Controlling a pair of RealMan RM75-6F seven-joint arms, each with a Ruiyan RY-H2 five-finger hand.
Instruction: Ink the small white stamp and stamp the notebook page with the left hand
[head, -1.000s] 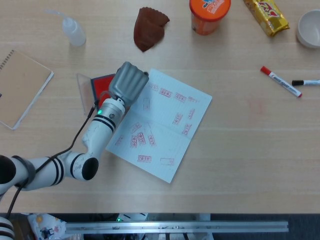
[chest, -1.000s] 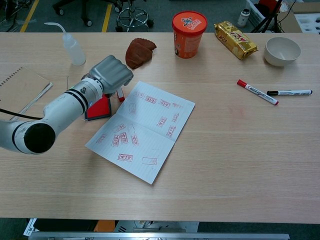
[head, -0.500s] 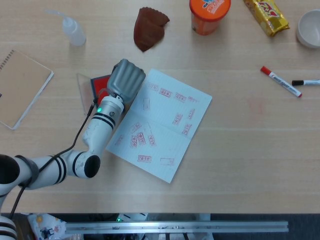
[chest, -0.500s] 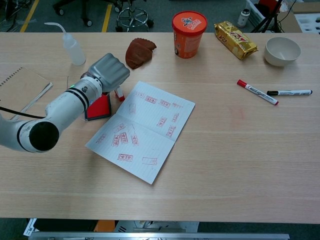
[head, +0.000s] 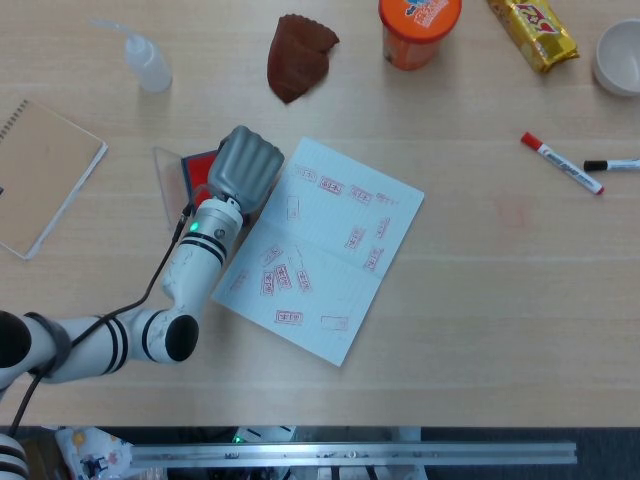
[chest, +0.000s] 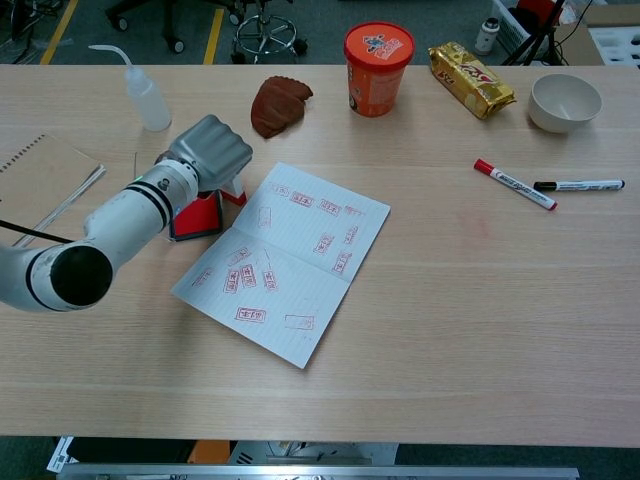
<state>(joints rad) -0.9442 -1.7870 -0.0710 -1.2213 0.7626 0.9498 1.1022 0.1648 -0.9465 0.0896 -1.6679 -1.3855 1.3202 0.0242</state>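
Light wooden table (head: 480, 300) is carrying everything. Open notebook page (head: 320, 245), covered in red stamp marks, is lying near the middle. Red ink pad (chest: 198, 215) is sitting just beside its left edge, with a clear lid (head: 166, 180) lying next to it. Tan spiral notebook (head: 40, 175) is lying at far left. Squeeze bottle (head: 145, 60), brown cloth (head: 298, 55), orange cup (head: 418, 30), yellow snack packet (head: 533, 32) and white bowl (head: 618, 58) are lining the far edge. Red marker (head: 560, 163) and black marker (head: 612, 165) are lying at right.
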